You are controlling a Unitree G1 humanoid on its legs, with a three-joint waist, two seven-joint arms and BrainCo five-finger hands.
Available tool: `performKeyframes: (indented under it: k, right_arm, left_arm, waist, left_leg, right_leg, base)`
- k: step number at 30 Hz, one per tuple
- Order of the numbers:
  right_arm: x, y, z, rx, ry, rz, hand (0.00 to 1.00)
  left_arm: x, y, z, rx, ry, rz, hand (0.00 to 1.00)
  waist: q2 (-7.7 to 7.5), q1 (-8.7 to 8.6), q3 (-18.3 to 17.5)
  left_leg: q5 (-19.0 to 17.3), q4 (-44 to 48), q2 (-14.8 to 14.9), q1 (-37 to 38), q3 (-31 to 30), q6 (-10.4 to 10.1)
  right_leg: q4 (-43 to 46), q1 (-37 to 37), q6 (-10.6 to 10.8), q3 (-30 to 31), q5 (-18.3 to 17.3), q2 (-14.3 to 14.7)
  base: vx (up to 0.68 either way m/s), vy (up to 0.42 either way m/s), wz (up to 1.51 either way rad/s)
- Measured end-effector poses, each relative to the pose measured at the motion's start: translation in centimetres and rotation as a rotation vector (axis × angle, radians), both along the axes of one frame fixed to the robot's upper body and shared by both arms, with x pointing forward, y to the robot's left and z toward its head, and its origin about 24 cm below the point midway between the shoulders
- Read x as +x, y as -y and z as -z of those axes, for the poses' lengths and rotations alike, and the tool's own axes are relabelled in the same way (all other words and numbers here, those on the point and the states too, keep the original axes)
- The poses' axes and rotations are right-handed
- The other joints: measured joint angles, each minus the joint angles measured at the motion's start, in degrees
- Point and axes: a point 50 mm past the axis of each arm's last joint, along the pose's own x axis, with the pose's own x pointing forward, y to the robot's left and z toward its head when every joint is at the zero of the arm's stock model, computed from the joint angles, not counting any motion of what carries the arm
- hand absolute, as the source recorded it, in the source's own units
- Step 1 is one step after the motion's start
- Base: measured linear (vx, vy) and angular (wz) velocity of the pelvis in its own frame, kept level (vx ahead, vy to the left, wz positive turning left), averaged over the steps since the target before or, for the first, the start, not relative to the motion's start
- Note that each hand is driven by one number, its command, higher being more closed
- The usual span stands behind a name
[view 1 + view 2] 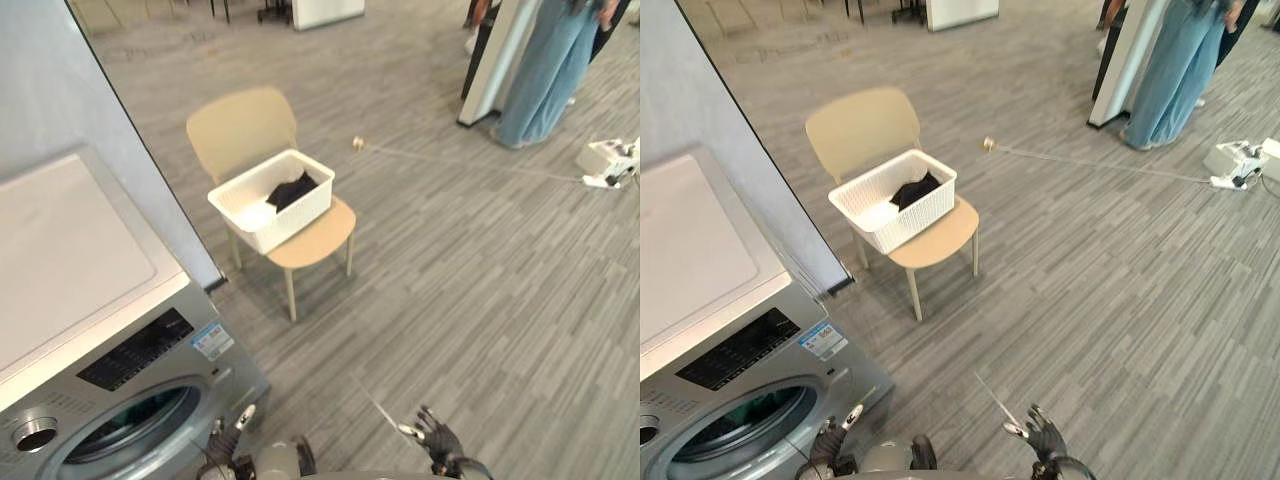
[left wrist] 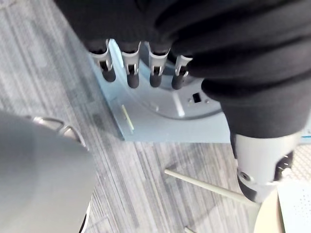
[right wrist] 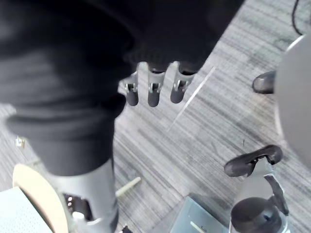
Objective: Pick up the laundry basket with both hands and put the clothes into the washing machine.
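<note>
Basket: white perforated plastic laundry basket, resting on the seat of a beige moulded chair with thin legs, well apart from both hands.
Contents: dark crumpled garment in the far half of the basket, a bit of white cloth beside it.
Washer: silver-grey front-loading washing machine with a white top, at the robot's left against a grey wall panel; round porthole facing the robot, dark inside.
Left hand: low, just in front of the washing machine's lower corner; fingers hanging straight and relaxed, holding nothing.
Right hand: low over the grey wood-pattern floor; fingers loosely spread, nothing in its grasp.
Chair position: just past the washing machine, ahead of the robot, backrest turned towards the wall.
Background: person in wide light-blue trousers standing far right; small white device on the floor nearby, a thin cord running from it across the floor.
</note>
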Motion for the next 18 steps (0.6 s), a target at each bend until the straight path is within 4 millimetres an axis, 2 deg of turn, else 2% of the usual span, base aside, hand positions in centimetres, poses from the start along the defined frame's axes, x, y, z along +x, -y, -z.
performKeyframes:
  k: [1,2,3,4,5,7,8,9,10,11,12,13,14,15,16,17,18]
  right_arm:
    - [0.5,-0.2,-0.1,0.002,0.011,-0.013,0.0]
    - [1.0,-0.8,-0.2,0.001,0.015,-0.05,0.0]
    - [1.4,-1.1,-0.2,0.003,0.018,-0.065,0.0]
    - [1.9,-1.8,-0.3,0.014,0.03,-0.088,0.0]
    - [2.0,-2.5,-0.3,0.029,0.03,-0.101,0.0]
    - [1.5,-3.0,-0.1,0.037,0.018,-0.124,0.0]
    - [1.5,-3.2,-0.1,0.04,0.018,-0.134,0.0]
    - [1.8,-3.2,-0.3,0.04,0.033,-0.136,0.0]
    - [2.1,-3.1,-0.5,0.039,0.047,-0.137,0.0]
    - [2.8,-2.8,-1.0,0.034,0.081,-0.135,0.0]
    - [3.4,-2.4,-1.6,0.029,0.117,-0.12,0.0]
    - [3.8,-2.1,-1.9,0.028,0.135,-0.106,0.0]
    - [4.3,-1.1,-2.4,0.017,0.165,-0.068,0.0]
    - [4.6,-0.3,-2.7,0.026,0.182,-0.007,0.0]
    - [4.6,0.0,-2.7,0.032,0.184,0.02,0.0]
    - [4.4,-0.1,-2.6,0.059,0.18,0.062,0.0]
    - [4.1,-0.8,-2.4,0.102,0.173,0.091,0.0]
  left_arm:
    - [-0.3,-0.1,0.1,-0.007,-0.005,-0.022,0.0]
    - [-0.6,0.1,0.2,-0.036,-0.006,-0.047,0.0]
    - [-1.0,0.1,0.3,-0.048,-0.009,-0.055,0.0]
    - [-1.1,0.1,0.3,-0.052,-0.013,-0.053,0.0]
    - [-0.8,0.1,0.2,-0.046,-0.011,-0.039,0.0]
    - [-0.6,0.3,0.1,-0.048,-0.004,-0.023,0.0]
    - [-0.3,0.8,0.1,-0.053,0.003,0.009,0.0]
    - [0.1,1.1,-0.1,-0.052,0.015,0.041,0.0]
    - [0.4,1.2,-0.2,-0.051,0.021,0.053,0.0]
    - [0.9,1.5,-0.4,-0.049,0.036,0.088,0.0]
    - [1.0,1.9,-0.4,-0.046,0.035,0.118,0.0]
    - [1.0,2.1,-0.4,-0.042,0.032,0.14,0.0]
    - [1.3,2.3,-0.4,-0.041,0.036,0.165,0.0]
    - [1.3,2.5,-0.2,-0.037,0.023,0.185,0.0]
    - [1.0,2.4,-0.1,-0.035,0.01,0.193,0.0]
    - [0.3,1.7,0.1,-0.02,-0.017,0.193,0.0]
    - [-0.7,0.4,0.3,0.008,-0.052,0.178,0.0]
  waist:
    - [0.59,0.73,0.0]
    - [1.36,1.63,-0.1]
    - [1.42,1.48,-0.2]
    - [1.06,0.86,0.1]
    - [0.22,0.63,0.1]
    - [-0.24,1.04,0.0]
    - [0.24,0.69,-0.4]
    - [-0.31,0.62,-0.8]
    - [-0.28,0.72,-0.9]
    - [0.78,0.65,-0.5]
    - [1.38,-0.13,-1.0]
    - [1.58,-0.22,-1.1]
    - [1.99,-0.36,-1.2]
    - [1.67,-0.38,-1.4]
    - [1.58,-0.38,-1.5]
    - [0.41,-0.42,-2.0]
    - [-1.6,-0.73,-3.0]
  left_leg:
    - [-0.9,1.8,0.4,0.2,-0.6,1.5]
    - [-3.2,1.9,0.6,1.6,-1.7,3.9]
    - [-3.7,1.7,0.4,2.1,-1.8,4.3]
    - [-4.5,1.5,0.1,3.4,-2.0,4.1]
    - [-5.0,2.0,-0.7,4.9,-2.2,4.1]
    - [-5.5,1.8,-1.1,7.1,-2.4,3.9]
    - [-5.2,-0.1,-1.8,8.3,-3.3,3.9]
    - [-4.3,-2.4,-2.7,9.5,-4.0,3.5]
    - [-3.8,-3.5,-2.9,10.0,-4.3,3.2]
    - [-2.7,-5.8,-2.8,10.9,-5.8,2.3]
    - [-1.4,-8.3,-2.6,11.2,-7.7,1.4]
    - [-0.8,-9.3,-2.4,11.3,-8.6,0.8]
    - [-0.4,-10.5,-1.8,11.5,-9.6,0.1]
    - [-0.2,-11.0,-1.0,12.0,-10.8,-1.5]
    - [-0.2,-11.0,-0.6,12.4,-11.5,-2.5]
    - [-0.2,-10.8,-0.1,13.2,-13.1,-5.5]
    - [-0.9,-10.0,0.4,13.4,-15.0,-8.2]
  right_leg:
    - [1.6,0.1,0.0,1.1,0.1,0.6]
    - [7.8,-1.8,1.9,2.2,-1.4,0.9]
    - [13.8,-3.9,4.1,2.7,-3.1,0.7]
    - [27.3,-9.3,10.0,3.2,-5.0,-0.4]
    - [37.3,-13.2,12.9,4.5,-3.8,-1.3]
    - [43.7,-14.6,12.6,3.7,-1.1,-2.9]
    - [45.8,-14.5,12.0,-2.6,-0.1,-6.4]
    - [46.8,-14.5,7.3,-8.0,-2.3,-10.0]
    - [46.3,-14.5,5.4,-9.7,-4.1,-11.2]
    - [43.3,-14.5,3.1,-11.1,-6.9,-12.4]
    - [38.2,-15.4,2.9,-9.2,-8.0,-12.4]
    - [35.4,-16.1,3.3,-6.9,-8.2,-12.4]
    - [29.6,-17.7,4.0,-1.0,-7.9,-12.4]
    - [23.7,-18.3,5.8,5.5,-6.5,-12.6]
    - [20.9,-18.2,6.1,8.0,-4.9,-12.6]
    - [17.0,-17.8,7.7,11.0,0.1,-13.3]
    - [16.1,-17.7,12.3,9.9,3.3,-13.6]
  base:
    - [0.22,0.101,-0.61]
    - [0.17,0.094,-0.5]
    - [0.14,0.076,-0.2]
    - [0.12,-0.023,0.25]
    - [0.13,-0.069,0.38]
    - [0.2,-0.104,0.25]
    - [0.21,-0.095,0.37]
    - [0.19,-0.107,0.41]
    - [0.19,-0.128,0.33]
    - [0.2,-0.178,0.43]
    - [0.14,-0.179,0.51]
    - [0.12,-0.238,0.57]
    - [0.13,-0.306,0.55]
    - [0.14,-0.35,0.56]
    - [0.18,-0.425,0.58]
    - [0.19,-0.538,0.62]
    - [0.2,-0.587,0.62]
